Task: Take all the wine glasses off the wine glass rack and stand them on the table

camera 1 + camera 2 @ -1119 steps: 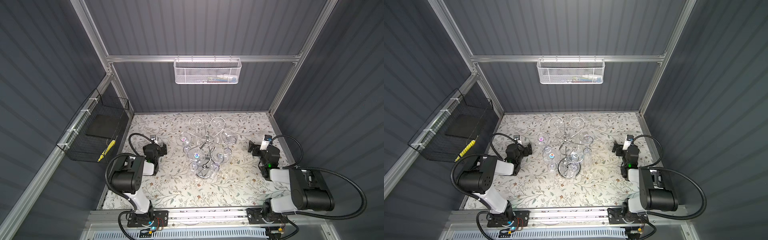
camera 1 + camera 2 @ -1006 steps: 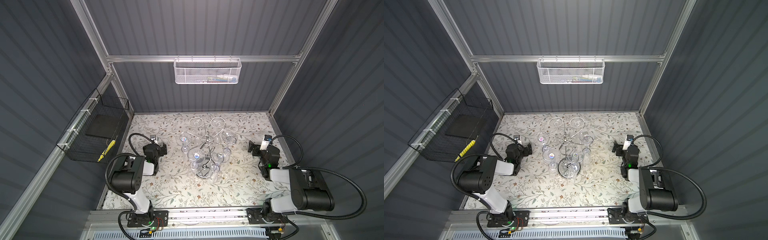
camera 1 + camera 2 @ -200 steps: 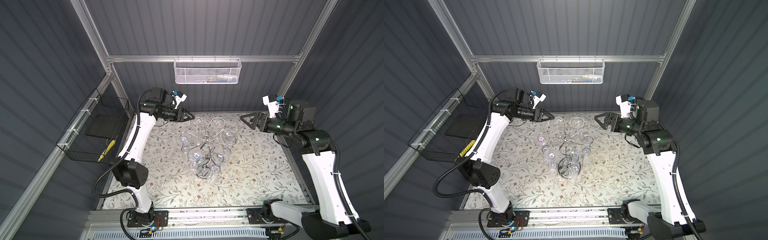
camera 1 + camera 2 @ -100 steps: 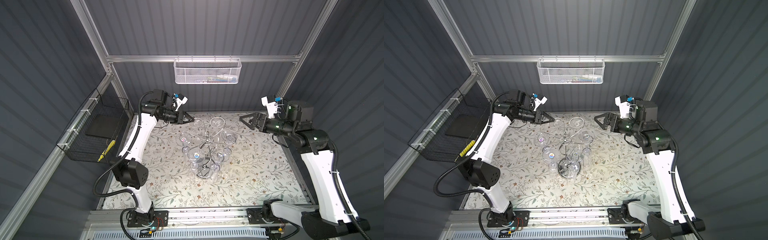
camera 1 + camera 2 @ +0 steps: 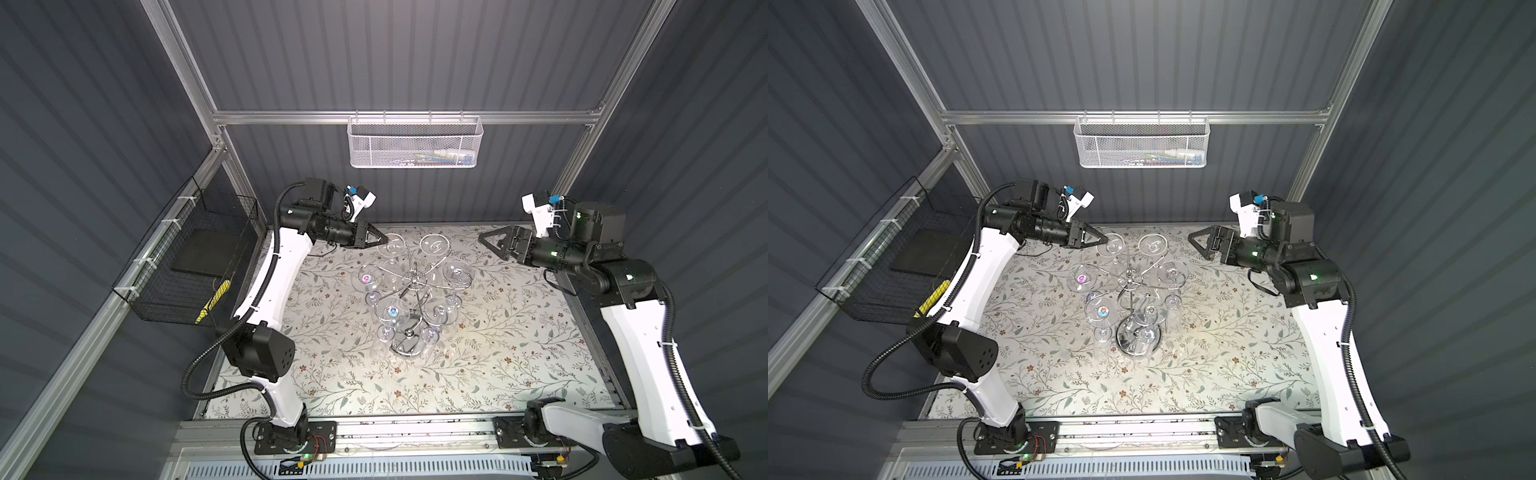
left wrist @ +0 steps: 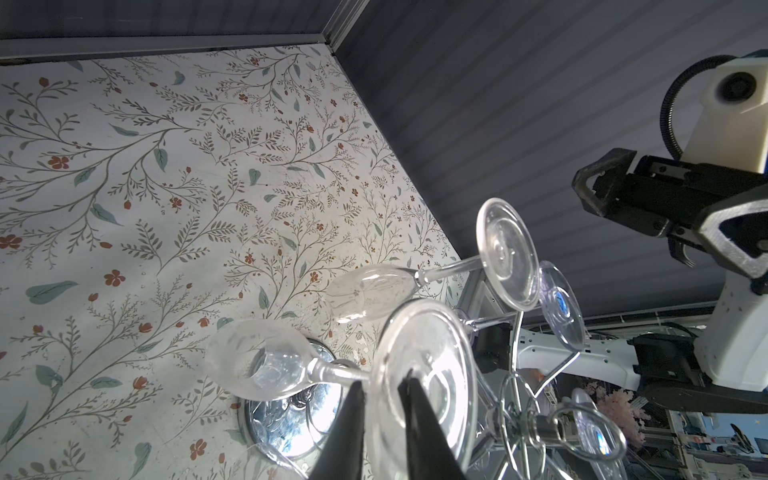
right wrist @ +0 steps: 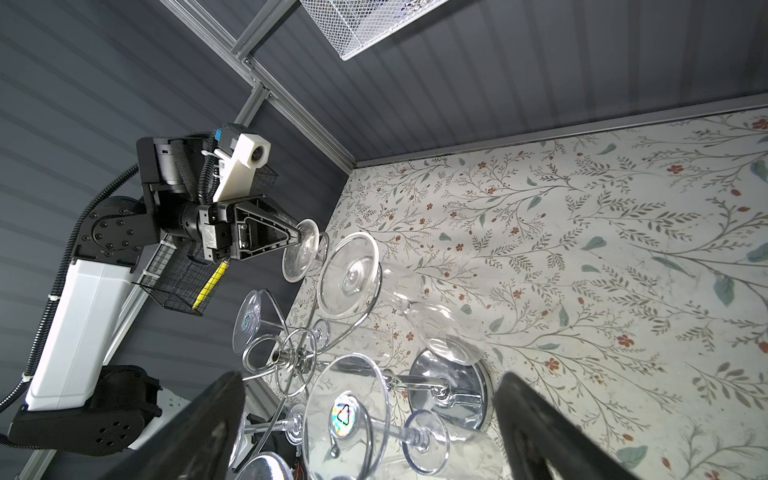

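Task is at the grasp stage; nothing is off yet. The wine glass rack [image 5: 410,277] stands mid-table on the floral table cover [image 5: 519,353]. Six glass feet count in both top views, so every arm looks loaded. The target wine glass [image 6: 432,357] hangs bowl-down on the rear arm nearest the left robot arm, its foot still on the wire curl as far as the top views show. The left gripper [image 6: 383,380] comes in level at that foot, jaws narrow, one of the fingers [image 6: 349,436] on each side of the foot's rim. The left wrist view does not settle whether the fingers press the glass or only bracket it: cannot tell. The right gripper [image 5: 486,243] is wide and empty, aimed at the rack from the opposite side and well apart from it. Left to do, by my reading: firm the pinch, draw the foot out of the curl without knocking the neighbouring glasses [image 5: 434,248] hanging near, then carry it clear. A thin rim hold on smooth glass makes slip the likely risk. Writing: none readable. Several feet carry small iridescent stickers [image 7: 343,415]; one shows a triangular mark, no letters made out. The white mesh basket [image 5: 415,145] on the rear wall holds coloured items, print too small to read. The black wire basket [image 5: 174,270] on the side wall holds a yellow object [image 5: 212,301], no text legible.
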`<state>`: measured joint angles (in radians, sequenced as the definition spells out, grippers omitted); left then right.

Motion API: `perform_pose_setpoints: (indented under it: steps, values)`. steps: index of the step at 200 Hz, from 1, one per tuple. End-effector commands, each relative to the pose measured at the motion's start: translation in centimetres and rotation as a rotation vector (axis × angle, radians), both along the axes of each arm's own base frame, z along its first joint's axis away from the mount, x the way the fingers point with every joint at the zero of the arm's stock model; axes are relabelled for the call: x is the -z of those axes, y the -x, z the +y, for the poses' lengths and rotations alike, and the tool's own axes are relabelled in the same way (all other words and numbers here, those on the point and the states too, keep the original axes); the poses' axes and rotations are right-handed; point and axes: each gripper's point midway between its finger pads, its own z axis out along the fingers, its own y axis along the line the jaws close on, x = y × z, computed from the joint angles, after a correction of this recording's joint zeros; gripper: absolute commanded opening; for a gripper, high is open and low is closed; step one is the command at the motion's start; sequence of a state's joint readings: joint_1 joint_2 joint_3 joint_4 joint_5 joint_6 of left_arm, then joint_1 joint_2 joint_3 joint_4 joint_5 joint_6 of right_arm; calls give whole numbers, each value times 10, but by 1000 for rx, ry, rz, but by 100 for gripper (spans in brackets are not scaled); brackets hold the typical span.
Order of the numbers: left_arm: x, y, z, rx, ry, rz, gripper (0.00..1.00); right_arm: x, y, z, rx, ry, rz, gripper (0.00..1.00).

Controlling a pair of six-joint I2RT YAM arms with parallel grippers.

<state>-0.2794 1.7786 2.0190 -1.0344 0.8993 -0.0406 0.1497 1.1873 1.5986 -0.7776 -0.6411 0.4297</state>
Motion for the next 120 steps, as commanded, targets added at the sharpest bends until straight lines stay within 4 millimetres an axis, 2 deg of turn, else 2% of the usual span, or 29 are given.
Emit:
perform_pose_setpoints:
  steps: [1,92,120]
  values:
    - [-9,16,-1,27,16,-2,20,-2,4,2,-15,-6,-7,95]
    - [-11,19,-1,20,26,7,10,-3,8,1,-12,-8,-12,93]
    - [-13,16,-6,7,78,35,0,-4,9,1,-10,-9,-14,92]
